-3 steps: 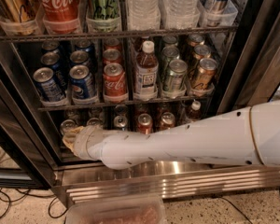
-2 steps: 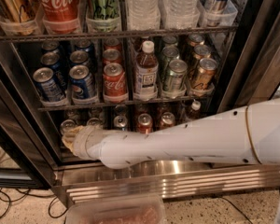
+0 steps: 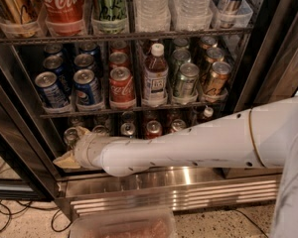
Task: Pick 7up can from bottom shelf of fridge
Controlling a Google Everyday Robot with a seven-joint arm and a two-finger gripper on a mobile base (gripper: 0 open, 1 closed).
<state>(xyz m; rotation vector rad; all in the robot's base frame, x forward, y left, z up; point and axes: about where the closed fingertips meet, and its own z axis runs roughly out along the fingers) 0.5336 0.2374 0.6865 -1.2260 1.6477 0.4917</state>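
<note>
The fridge (image 3: 21, 148) stands open in front of me. My white arm reaches in from the right to the left end of the dim bottom shelf (image 3: 55, 145). My gripper (image 3: 72, 150) is at that left end, low in the rack. A silver can top, the 7up can (image 3: 71, 135), shows right at the gripper's upper side. Its body is partly hidden behind the gripper. I cannot tell whether the gripper touches it.
More can tops (image 3: 127, 129) and a small bottle (image 3: 206, 114) sit further right on the bottom shelf. Above is a brighter rack with Pepsi cans (image 3: 87, 86), Coca-Cola cans (image 3: 121, 86) and a bottle (image 3: 155, 76). The ribbed steel base panel (image 3: 188, 192), a plastic tub (image 3: 121, 224) and floor cables (image 3: 10, 217) lie below.
</note>
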